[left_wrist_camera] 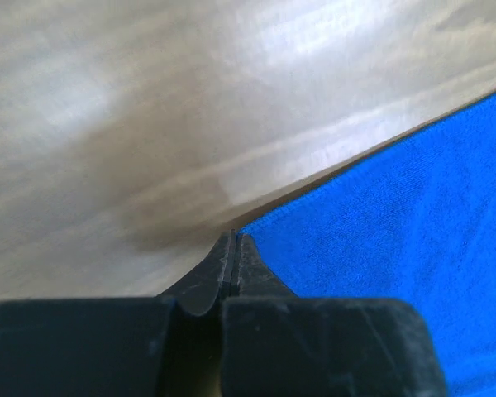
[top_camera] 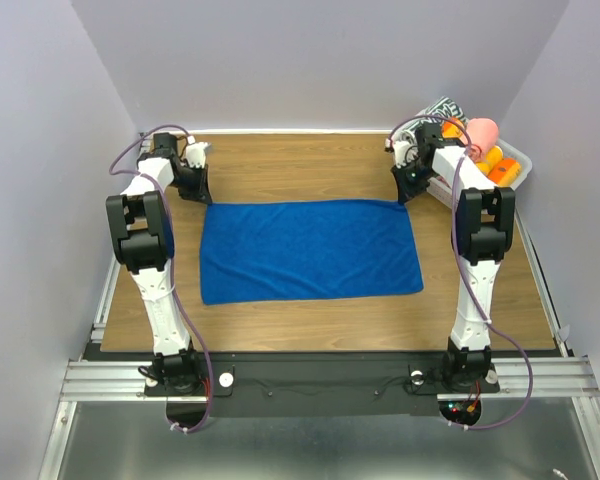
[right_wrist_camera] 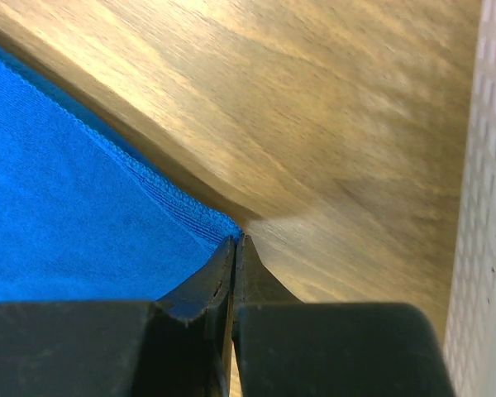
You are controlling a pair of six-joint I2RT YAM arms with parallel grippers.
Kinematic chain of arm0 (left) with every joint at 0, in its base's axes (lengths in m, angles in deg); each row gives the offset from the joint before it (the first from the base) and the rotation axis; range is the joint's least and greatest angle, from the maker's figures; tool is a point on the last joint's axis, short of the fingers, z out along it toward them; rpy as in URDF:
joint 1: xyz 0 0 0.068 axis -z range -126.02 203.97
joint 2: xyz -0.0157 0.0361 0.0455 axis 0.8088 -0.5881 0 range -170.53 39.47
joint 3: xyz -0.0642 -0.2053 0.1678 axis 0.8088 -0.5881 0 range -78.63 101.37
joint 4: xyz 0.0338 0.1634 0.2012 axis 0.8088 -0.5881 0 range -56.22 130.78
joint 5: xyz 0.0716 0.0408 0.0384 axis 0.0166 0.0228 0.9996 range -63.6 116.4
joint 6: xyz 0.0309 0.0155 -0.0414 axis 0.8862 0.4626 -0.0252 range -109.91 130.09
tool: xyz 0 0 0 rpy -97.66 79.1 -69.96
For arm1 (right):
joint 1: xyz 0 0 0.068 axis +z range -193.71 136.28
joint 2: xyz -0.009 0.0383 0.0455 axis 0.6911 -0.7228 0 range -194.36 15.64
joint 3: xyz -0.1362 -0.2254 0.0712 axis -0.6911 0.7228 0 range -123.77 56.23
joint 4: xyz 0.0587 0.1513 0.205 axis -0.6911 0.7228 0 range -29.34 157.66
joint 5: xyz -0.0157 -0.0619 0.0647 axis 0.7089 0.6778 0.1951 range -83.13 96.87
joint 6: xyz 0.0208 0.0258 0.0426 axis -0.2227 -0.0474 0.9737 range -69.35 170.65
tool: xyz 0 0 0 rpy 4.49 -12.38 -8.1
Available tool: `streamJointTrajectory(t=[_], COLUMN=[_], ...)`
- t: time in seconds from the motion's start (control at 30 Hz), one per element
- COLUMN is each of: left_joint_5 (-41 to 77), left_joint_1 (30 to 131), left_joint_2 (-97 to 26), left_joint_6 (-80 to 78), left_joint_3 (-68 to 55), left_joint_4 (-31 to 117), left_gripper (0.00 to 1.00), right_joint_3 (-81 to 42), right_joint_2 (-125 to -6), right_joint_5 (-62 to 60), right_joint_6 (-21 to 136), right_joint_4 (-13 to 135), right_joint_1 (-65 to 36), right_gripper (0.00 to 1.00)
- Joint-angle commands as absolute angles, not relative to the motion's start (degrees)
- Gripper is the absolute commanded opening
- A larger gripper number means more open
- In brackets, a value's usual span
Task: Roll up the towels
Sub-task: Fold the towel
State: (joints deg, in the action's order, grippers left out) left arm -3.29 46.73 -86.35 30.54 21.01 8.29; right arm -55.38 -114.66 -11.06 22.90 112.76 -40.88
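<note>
Two far corners of the blue towel (top_camera: 310,250) are pinched, one by each arm. The left gripper (left_wrist_camera: 234,238) is clamped on the far left corner and the right gripper (right_wrist_camera: 236,241) on the far right one. In both wrist views the jaws are pressed together with the hemmed corner at their tips. The cloth there rides a little above the wood, with a shadow under its edge.

The rest of the towel lies spread flat in the middle of the table (top_camera: 310,160), long side running left to right. The pink towel (top_camera: 482,131) sits bunched in the bin (top_camera: 522,152) at the far right, right beside the right arm.

The towel looks soft, light and limp (nothing about it will hold a shape by itself). It will likely sag between the two grips and drag on the wood instead of sliding cleanly. The stitched hem is the firmest place to hold. Holding both corners of one edge together should keep that edge straight, which an even roll needs. A loose grip or uneven pull would probably skew the roll.
</note>
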Motion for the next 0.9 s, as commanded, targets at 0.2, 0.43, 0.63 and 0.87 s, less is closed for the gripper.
streamJointTrajectory(t=[0.2, 0.43, 0.63, 0.87], left_joint_5=[-2.69, -5.41, -6.38, -7.88], left_joint_1=[46.5, 46.5, 46.42, 46.24], left_joint_2=[-91.66, -87.3, -79.37, -71.2], left_joint_6=[30.04, 31.62, 35.92, 40.67], left_joint_3=[35.88, 33.8, 27.2, 17.28], left_joint_4=[6.06, 6.05, 5.36, 5.09], left_gripper=[0.0, 0.0, 0.0, 0.0], right_joint_3=[-55.65, -58.91, -54.62, -46.79], right_joint_2=[-111.36, -111.45, -106.28, -100.3], right_joint_5=[-10.53, -12.11, -13.34, -15.01], right_joint_6=[21.82, 22.35, 21.38, 19.54], right_joint_4=[112.34, 112.6, 112.69, 112.69], right_joint_1=[-42.92, -43.01, -42.92, -42.92], right_gripper=[0.01, 0.01, 0.01, 0.01])
